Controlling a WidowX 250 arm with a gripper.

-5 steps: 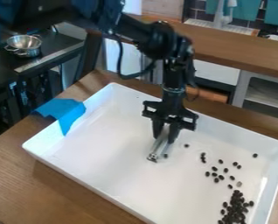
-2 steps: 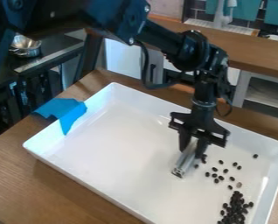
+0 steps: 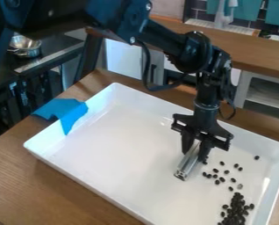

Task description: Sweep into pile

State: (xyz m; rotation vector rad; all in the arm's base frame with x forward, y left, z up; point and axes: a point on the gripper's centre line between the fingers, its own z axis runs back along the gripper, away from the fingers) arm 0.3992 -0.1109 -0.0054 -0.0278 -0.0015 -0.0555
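While in gripper (image 3: 194, 155), bar (image 3: 187, 166) aslant.

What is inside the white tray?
In the tray I see scattered dark pieces, a dense pile and a metal bar gripped by the end effector. Anything directly behind the bar is covered.

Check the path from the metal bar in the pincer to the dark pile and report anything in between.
Only loose dark pieces lie between the metal bar in the pincer and the dark pile, scattered on the tray; no other obstacle is visible.
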